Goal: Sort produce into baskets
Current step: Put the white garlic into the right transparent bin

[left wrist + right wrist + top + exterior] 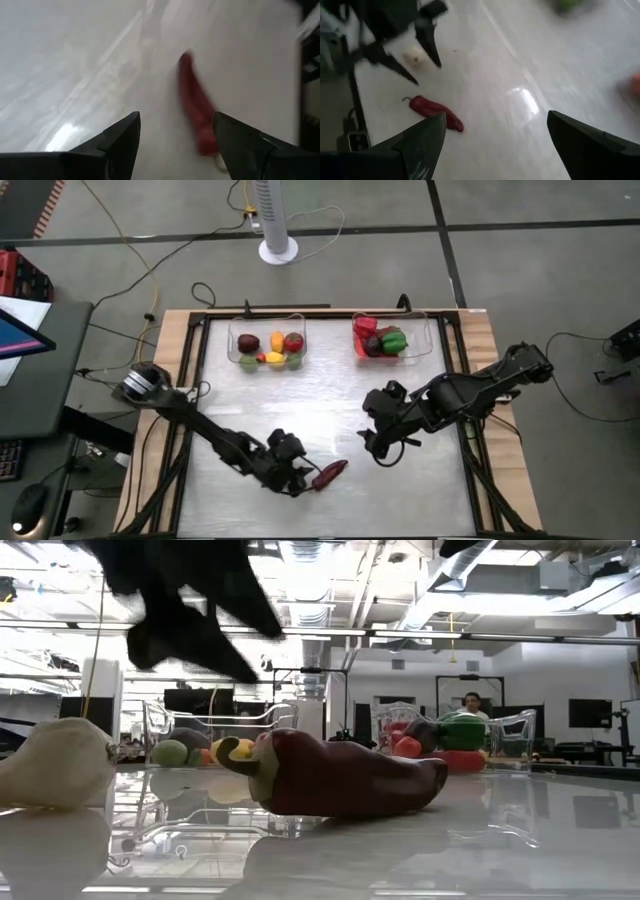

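Honestly, you won't find any readable label or writing on the things here.

Two clear baskets sit along the far edge of the desk [250,420]. Left basket [236,340]: you can count about six pieces, namely a dark purple round one [248,343], a yellow one [277,339], a red round one [293,342], a small orange-yellow one [273,357], and two green ones [294,361] near the front wall. Right basket [428,337]: a red piece [365,326], a green pepper [394,340] and a dark piece [373,347]; the exact count there is hard to tell, they are bunched together.

One red chilli [330,472] lies loose on the desk near the front edge, stem end toward the left arm. In the low view a pale, whitish lump [52,765] sits near it on the desk; you can't tell what it is.

Left claw [302,480]: low over the desk right beside the chilli's stem end, fingers [120,137] spread apart with nothing between them; in the left wrist view the chilli lies just ahead, close to one finger.

Right claw [372,442]: above mid-desk, well apart from the chilli, fingers [427,135] wide apart, holding nothing.
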`<state>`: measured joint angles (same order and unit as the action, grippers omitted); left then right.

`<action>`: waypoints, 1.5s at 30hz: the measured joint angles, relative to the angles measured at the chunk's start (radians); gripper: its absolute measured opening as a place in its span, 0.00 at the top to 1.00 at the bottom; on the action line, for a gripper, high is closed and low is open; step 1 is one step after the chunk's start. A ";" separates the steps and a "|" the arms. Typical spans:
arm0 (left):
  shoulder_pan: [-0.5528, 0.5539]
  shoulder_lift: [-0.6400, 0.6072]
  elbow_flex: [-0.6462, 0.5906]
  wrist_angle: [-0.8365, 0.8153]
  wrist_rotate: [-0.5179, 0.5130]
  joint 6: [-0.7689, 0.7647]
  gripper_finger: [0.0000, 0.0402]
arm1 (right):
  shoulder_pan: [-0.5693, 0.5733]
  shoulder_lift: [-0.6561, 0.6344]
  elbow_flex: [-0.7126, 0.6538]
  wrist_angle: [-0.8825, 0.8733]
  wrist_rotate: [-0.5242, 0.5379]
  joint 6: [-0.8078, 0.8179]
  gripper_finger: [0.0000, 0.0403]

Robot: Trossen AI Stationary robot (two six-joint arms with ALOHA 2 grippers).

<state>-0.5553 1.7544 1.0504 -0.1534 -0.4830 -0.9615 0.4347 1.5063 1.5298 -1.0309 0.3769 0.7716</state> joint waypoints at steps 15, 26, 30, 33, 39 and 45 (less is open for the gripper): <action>-0.284 -0.035 0.001 -0.241 -0.228 -0.498 0.42 | 0.010 0.066 -0.100 0.319 -0.065 -0.038 0.08; -0.307 0.037 0.001 -0.385 -0.240 -0.482 0.42 | 0.030 0.181 -0.054 0.327 -0.124 -0.036 0.15; -0.307 0.074 0.001 -0.312 -0.255 -0.427 0.41 | 0.030 0.185 -0.054 0.337 -0.141 -0.032 0.17; -0.304 0.111 0.001 -0.292 -0.237 -0.423 0.38 | 0.028 0.183 -0.053 0.336 -0.141 -0.032 0.18; -0.286 0.172 0.003 -0.291 -0.176 -0.468 0.36 | 0.011 0.182 -0.053 0.337 -0.141 -0.037 0.18; -0.275 0.165 0.003 -0.288 -0.195 -0.496 0.37 | 0.001 0.181 -0.053 0.336 -0.144 -0.047 0.18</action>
<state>-0.8304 1.9199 1.0532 -0.4414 -0.6783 -1.4577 0.4355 1.6875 1.4765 -0.6950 0.2333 0.7245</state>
